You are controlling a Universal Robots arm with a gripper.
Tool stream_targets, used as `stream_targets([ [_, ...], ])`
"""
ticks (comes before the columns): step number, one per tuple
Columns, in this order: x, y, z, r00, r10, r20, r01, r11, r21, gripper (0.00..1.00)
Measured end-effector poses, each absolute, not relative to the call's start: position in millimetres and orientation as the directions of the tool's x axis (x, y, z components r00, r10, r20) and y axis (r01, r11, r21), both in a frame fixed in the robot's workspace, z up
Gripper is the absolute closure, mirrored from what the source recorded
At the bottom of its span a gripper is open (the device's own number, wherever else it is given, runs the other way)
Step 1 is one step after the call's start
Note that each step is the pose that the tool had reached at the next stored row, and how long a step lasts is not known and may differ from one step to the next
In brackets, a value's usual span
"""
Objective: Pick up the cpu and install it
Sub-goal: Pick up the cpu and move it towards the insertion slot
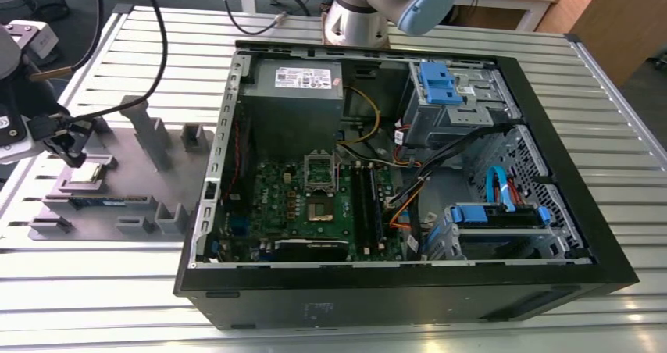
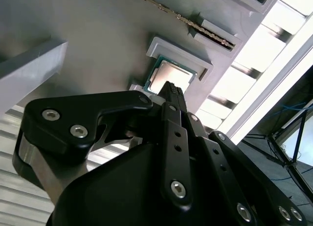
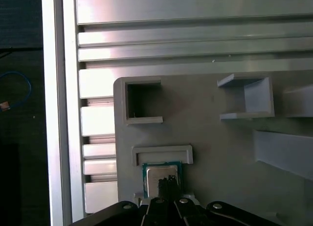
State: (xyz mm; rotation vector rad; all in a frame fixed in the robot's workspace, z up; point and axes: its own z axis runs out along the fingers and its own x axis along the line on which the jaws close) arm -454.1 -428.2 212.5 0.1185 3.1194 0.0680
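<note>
The cpu (image 1: 89, 172) is a small square chip with a silvery top. It lies flat in a raised holder on the grey fixture plate (image 1: 136, 165), at the exterior view's left. My gripper (image 1: 73, 151) hangs just above it, fingers pressed together and holding nothing. In the second wrist view the black fingertips (image 2: 171, 91) overlap the near edge of the cpu (image 2: 168, 75). In the first wrist view the gripper (image 3: 168, 181) covers part of the cpu (image 3: 159, 173), whose green border shows.
An open computer case (image 1: 542, 134) lies at the centre, with the green motherboard (image 1: 302, 212), its socket frame (image 1: 321, 168) and a grey power supply (image 1: 297, 95). A memory stick (image 1: 99, 201) and upright posts (image 1: 146, 130) share the fixture plate. The table is ribbed aluminium.
</note>
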Motion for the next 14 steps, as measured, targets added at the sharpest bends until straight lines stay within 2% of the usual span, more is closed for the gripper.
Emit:
stream_targets([
  [13,-454.6,-428.3,205.6,-0.997,0.076,-0.017,0.075,0.996,0.044,0.89],
  [14,-454.6,-428.5,205.5,-0.997,0.076,-0.017,0.075,0.996,0.044,0.84],
])
